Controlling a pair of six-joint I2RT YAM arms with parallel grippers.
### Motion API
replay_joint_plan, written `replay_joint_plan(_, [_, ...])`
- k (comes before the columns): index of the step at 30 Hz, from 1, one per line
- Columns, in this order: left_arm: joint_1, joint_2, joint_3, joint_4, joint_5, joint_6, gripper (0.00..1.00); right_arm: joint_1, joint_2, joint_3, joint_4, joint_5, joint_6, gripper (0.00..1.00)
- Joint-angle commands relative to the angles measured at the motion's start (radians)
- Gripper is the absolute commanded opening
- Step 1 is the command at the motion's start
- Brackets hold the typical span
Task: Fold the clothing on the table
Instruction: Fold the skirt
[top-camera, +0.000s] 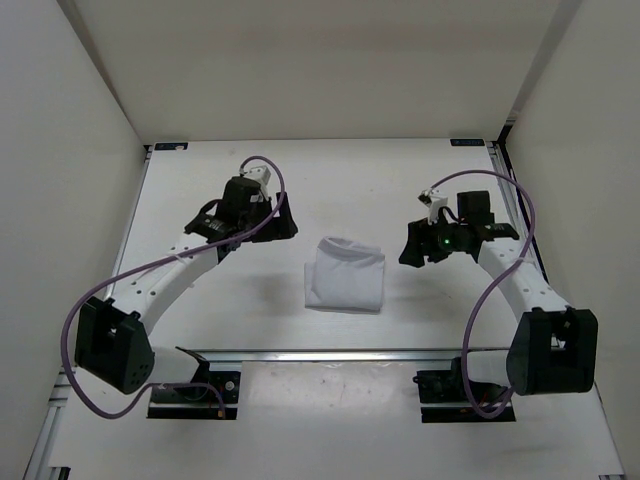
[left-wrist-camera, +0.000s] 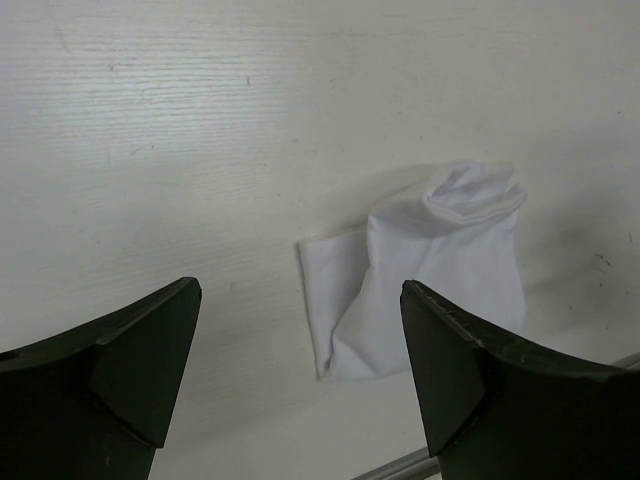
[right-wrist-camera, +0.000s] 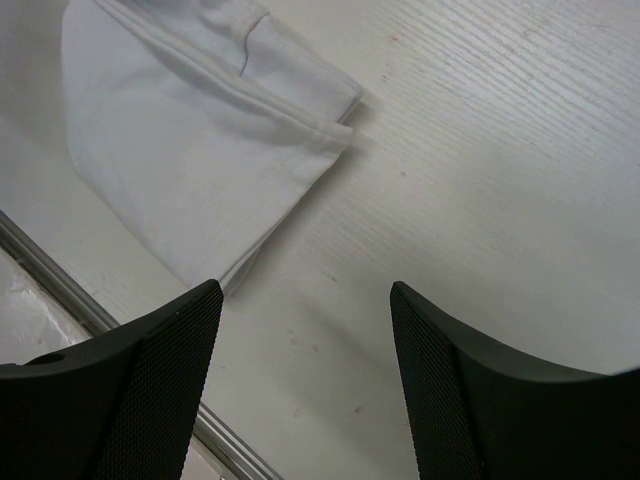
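- One white piece of clothing (top-camera: 345, 275) lies in a compact, partly folded bundle on the table (top-camera: 340, 185). It sits between the two grippers and touches neither.
- It lies just ahead of the left gripper (top-camera: 283, 226), whose jaws are spread wide and hold nothing.
- The right gripper (top-camera: 411, 250) hangs near the clothing's opposite edge, jaws parted and empty.
- A metal rail (top-camera: 330, 353) runs just beyond the clothing, on the arm-base side.

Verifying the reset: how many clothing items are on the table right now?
1. The white garment lies mid-table, just behind the front rail. The left arm and right arm could hide a small piece.
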Motion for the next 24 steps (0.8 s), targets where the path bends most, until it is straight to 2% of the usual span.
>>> replay_joint_plan(1, [-0.002,-0.066,-0.008,0.007,-0.011,-0.004,0.00,0.008,-0.037,-0.014,0.009,0.008,-0.002,0.74])
replay_joint_plan(5, [-0.002,-0.089,-0.031,0.018,0.014,-0.012,0.02,0.015,-0.051,-0.028,0.003,0.016,-0.017,0.73])
replay_joint_plan(6, [0.008,-0.086,-0.040,0.021,0.027,-0.018,0.12,0.017,-0.054,-0.022,0.003,0.020,-0.019,0.74])
replay_joint_plan(7, [0.013,-0.090,-0.048,0.015,0.037,-0.026,0.64,0.023,-0.058,-0.020,0.004,0.019,-0.014,0.73])
replay_joint_plan(8, [0.008,-0.092,-0.045,0.023,0.041,-0.020,0.98,0.018,-0.054,-0.017,0.000,0.019,-0.010,0.74])
replay_joint_plan(13, [-0.018,-0.129,-0.062,0.039,-0.003,-0.006,0.99,0.024,-0.057,-0.017,-0.003,0.020,-0.014,0.74])
replay_joint_plan(15, [0.010,-0.144,-0.083,0.070,0.040,0.002,0.62,0.020,-0.059,-0.022,0.000,0.025,-0.017,0.74])
replay_joint_plan(16, [0.037,-0.144,-0.088,0.066,0.063,-0.030,0.01,0.017,-0.059,-0.014,-0.002,0.020,-0.016,0.74])
replay_joint_plan(21, [0.041,-0.163,-0.108,0.082,0.046,-0.043,0.00,0.011,-0.054,-0.014,0.003,0.019,-0.016,0.74])
replay_joint_plan(24, [0.036,-0.129,-0.111,0.092,0.101,-0.049,0.00,0.009,-0.045,-0.013,-0.002,0.016,-0.013,0.74])
